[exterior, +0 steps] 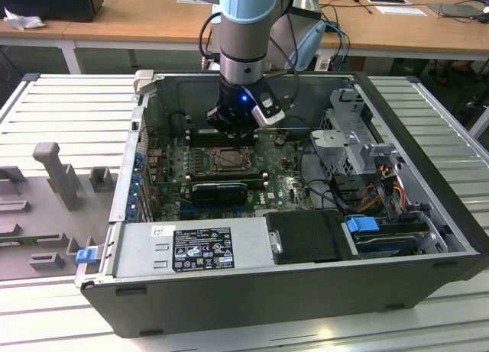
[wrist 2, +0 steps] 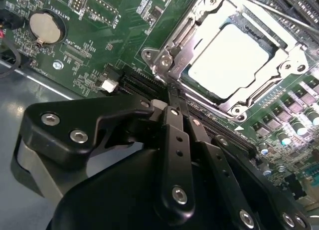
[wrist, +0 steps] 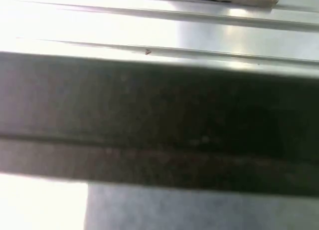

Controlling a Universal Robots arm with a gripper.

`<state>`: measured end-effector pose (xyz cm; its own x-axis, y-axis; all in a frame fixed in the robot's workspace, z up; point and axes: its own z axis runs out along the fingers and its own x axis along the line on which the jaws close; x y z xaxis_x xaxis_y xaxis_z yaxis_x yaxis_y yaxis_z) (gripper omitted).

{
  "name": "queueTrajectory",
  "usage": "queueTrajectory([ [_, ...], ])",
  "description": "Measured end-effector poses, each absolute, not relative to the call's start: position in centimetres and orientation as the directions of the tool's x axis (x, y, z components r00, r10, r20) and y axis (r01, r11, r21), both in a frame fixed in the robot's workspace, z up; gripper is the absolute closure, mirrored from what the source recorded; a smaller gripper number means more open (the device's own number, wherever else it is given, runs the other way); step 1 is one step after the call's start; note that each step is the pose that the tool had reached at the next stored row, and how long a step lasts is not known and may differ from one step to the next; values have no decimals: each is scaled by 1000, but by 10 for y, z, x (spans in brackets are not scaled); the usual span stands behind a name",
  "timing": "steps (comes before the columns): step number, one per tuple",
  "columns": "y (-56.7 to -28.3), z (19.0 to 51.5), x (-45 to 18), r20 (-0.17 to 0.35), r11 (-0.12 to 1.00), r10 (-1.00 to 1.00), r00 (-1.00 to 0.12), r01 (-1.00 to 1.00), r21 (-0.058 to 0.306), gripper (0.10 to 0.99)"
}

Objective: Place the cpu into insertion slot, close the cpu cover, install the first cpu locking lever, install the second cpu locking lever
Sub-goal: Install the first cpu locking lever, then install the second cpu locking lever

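Note:
The cpu (wrist 2: 227, 58) lies flat in the insertion slot (exterior: 227, 160), its pale silver top showing through the window of the cpu cover (wrist 2: 285, 60). That grey metal frame is folded down over the chip. In the second wrist view my gripper (wrist 2: 173, 101) hovers just off the socket's near corner, its two black fingers (wrist 2: 175, 135) pressed together with nothing seen between them. In the exterior view the gripper (exterior: 231, 135) hangs inside the open computer case, right above the socket's far edge. Thin metal lever rods run along the socket's sides; I cannot tell whether they are latched.
Green motherboard (wrist 2: 99, 45) surrounds the socket, with a coin battery (wrist 2: 46, 26) on it. A black ribbed block (exterior: 220, 190) sits in front of the socket, a power supply (exterior: 191, 249) nearer still. A drive cage (exterior: 348, 134) and cables (exterior: 382, 192) fill the exterior view's right.

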<state>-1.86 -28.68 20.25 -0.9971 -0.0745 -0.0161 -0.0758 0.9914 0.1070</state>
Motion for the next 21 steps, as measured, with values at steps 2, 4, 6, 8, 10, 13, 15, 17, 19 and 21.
queueTrajectory([
  [2, -287, 212, -19, -15, 992, -75, -997, -76, 105, 980],
  [4, -287, 220, -19, -15, 992, -75, -997, -76, 105, 980],
  [6, -288, 221, -19, -15, 991, -75, -997, -76, 106, 980],
  [8, -291, 221, -19, -15, 992, -75, -997, -76, 106, 980],
  [10, -293, 221, -19, -15, 992, -75, -997, -76, 105, 980],
  [13, -295, 221, -19, -15, 992, -75, -997, -76, 106, 980],
  [15, -296, 221, -19, -15, 992, -75, -997, -76, 105, 980],
  [17, -297, 221, -19, -15, 992, -75, -997, -76, 106, 980],
  [19, -297, 221, -19, -15, 992, -75, -997, -76, 106, 980],
  [21, -300, 221, -19, -15, 992, -75, -997, -76, 105, 980],
])
